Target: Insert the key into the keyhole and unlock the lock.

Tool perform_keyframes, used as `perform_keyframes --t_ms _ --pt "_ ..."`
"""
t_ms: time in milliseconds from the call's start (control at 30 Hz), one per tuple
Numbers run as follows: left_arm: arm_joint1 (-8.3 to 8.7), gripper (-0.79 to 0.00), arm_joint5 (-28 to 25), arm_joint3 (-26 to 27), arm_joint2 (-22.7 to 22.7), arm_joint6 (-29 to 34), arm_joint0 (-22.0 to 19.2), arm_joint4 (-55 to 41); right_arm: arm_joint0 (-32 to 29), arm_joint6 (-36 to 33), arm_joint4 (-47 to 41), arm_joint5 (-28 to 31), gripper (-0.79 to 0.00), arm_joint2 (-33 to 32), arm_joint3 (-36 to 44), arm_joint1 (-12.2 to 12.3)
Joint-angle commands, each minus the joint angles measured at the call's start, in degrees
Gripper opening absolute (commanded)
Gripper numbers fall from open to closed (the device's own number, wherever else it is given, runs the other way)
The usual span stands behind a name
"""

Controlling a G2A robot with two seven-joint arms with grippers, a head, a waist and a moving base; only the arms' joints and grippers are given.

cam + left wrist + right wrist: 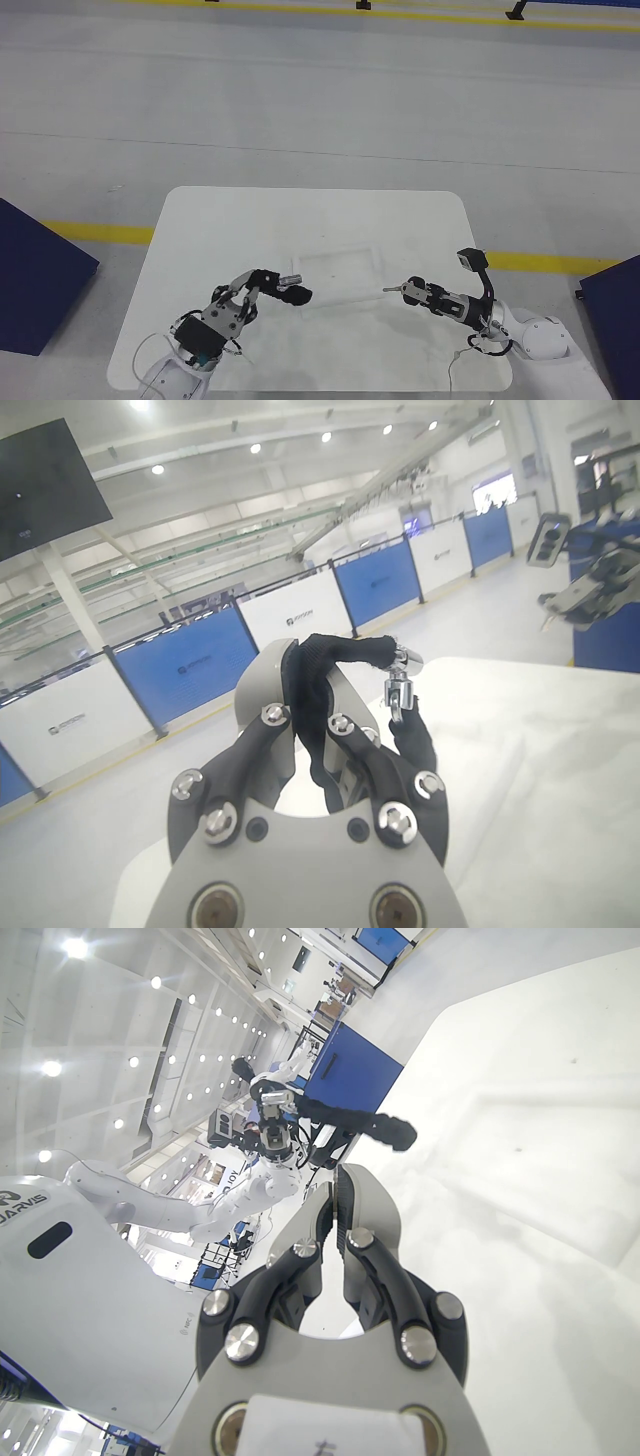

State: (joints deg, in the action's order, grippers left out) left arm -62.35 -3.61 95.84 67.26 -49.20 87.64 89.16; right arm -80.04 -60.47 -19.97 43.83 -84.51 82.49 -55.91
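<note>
Lock (293,291) in left tool (266,282) | key (391,290) in right tool (406,290) | well apart

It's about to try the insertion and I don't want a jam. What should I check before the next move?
1. Lock gripped by the left gripper: ok.
2. Key gripped by the right gripper: ok.
3. Key tip points toward the lock, seen from the top view: ok.
4. Open gap between key and lock, nothing in the way: ok.
5. Keyhole turned toward the key: cannot tell.
6. Key blade lined up with the slot: cannot tell.
</note>
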Motion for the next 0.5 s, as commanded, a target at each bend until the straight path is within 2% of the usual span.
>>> perform_keyframes --t_ms 0,133,467 --pt "-0.12 -0.785 -3.38 -0.56 -0.84 -3.51 -0.21 -1.74 0.0 0.0 0.0 0.0 -0.785 0.0 0.0 0.0" --pt "-0.38 -0.785 -8.69 -2.57 -2.43 -8.49 -0.67 -3.58 0.0 0.0 0.0 0.0 -0.785 0.0 0.0 0.0" --pt "-1.38 -0.785 -16.44 -4.75 -7.29 -12.6 0.05 -8.31 0.0 0.0 0.0 0.0 -0.785 0.0 0.0 0.0"
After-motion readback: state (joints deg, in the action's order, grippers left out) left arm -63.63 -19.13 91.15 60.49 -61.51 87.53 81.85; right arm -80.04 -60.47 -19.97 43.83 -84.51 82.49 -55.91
